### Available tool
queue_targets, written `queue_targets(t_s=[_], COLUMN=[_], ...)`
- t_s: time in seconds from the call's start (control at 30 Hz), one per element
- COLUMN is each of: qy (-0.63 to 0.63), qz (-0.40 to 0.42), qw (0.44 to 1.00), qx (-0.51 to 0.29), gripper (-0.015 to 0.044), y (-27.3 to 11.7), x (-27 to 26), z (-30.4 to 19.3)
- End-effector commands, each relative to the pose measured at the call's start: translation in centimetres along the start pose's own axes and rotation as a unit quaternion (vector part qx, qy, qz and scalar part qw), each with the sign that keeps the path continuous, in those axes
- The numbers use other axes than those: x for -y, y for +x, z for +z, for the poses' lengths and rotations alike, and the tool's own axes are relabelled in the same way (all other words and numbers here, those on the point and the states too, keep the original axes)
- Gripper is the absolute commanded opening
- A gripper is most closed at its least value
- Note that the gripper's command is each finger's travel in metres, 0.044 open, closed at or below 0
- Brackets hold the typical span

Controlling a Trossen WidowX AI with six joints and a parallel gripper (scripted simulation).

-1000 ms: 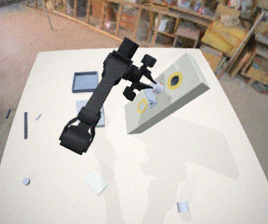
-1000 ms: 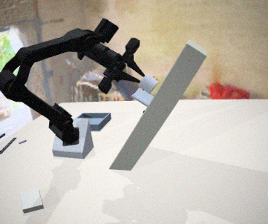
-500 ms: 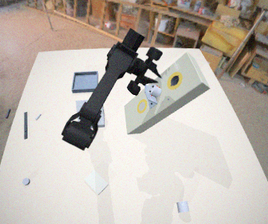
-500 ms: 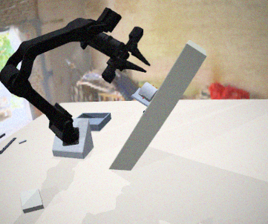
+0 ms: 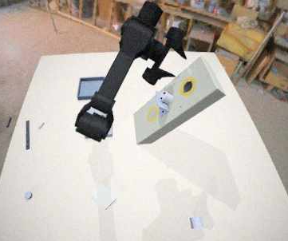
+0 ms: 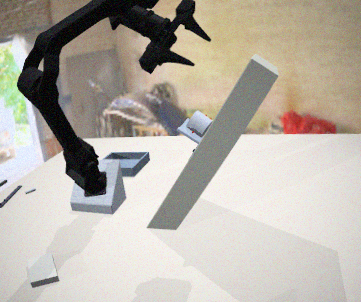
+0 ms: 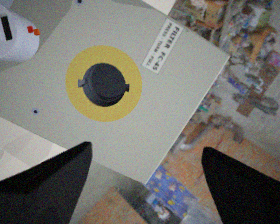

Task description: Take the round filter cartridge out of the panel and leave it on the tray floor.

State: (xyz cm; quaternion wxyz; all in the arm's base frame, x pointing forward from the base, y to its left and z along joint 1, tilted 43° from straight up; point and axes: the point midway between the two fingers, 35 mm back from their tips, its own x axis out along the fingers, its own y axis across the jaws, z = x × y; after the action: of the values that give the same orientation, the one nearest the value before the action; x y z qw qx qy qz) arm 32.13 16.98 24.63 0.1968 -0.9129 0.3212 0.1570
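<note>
You have one big white table [image 5: 135, 167] [image 6: 279, 200] in front of you. One black arm [image 5: 119, 76] [image 6: 54, 105] stands on one gray wedge [image 6: 91, 204]. One long gray panel [image 5: 175, 108] [image 6: 214, 145] [image 7: 166, 100] leans at a slant, and you can count two yellow rings on it. The big ring [image 5: 182, 91] [image 7: 103, 114] goes around one dark round hole [image 5: 188, 86] [image 7: 105, 85], with two little notches at its sides. The small ring [image 5: 148, 116] is near the panel's low end.

Your one gripper [image 5: 180, 67] [image 6: 202, 53] [image 7: 147, 151] is up off the panel. Its two fingers are wide apart, with nothing between them. One blue tray [image 5: 78, 92] [image 6: 138, 170] sits behind the wedge.

One pale blue holder [image 5: 162, 108] [image 6: 187, 133] sticks out from the panel between the two rings. Your one white filter [image 5: 166, 96] [image 6: 199, 123] [image 7: 13, 37] is out of the hole and sits at this holder, not in the tray. You can see one dark slot and two red bits on it up close. One white label [image 7: 162, 45] is on the panel by the big ring. On the table you also have one pale square [image 5: 104, 196] [image 6: 43, 270], one long dark bar [image 5: 27, 135] [image 6: 9, 196], one silver piece [image 5: 196, 223] and one gray disc [image 5: 28, 195].
</note>
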Motion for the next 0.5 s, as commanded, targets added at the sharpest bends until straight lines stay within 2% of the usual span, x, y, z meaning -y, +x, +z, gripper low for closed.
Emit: queue_targets(t_s=[0.0,0.13,0.3,0.47], qy=[0.002,0.104,0.308,0.497], qz=[-0.001,0.017,0.060,0.108], qw=[1.000,0.994,0.949,0.861], qx=[-0.003,0.007,0.014,-0.002], gripper=[0.0407,0.0305,0.0305,0.0305], y=[-1.2,-0.6,0.5,1.4], x=[1.2,0.3,-1.8,-4.0], z=[-0.5,0.2,1.6,2.9])
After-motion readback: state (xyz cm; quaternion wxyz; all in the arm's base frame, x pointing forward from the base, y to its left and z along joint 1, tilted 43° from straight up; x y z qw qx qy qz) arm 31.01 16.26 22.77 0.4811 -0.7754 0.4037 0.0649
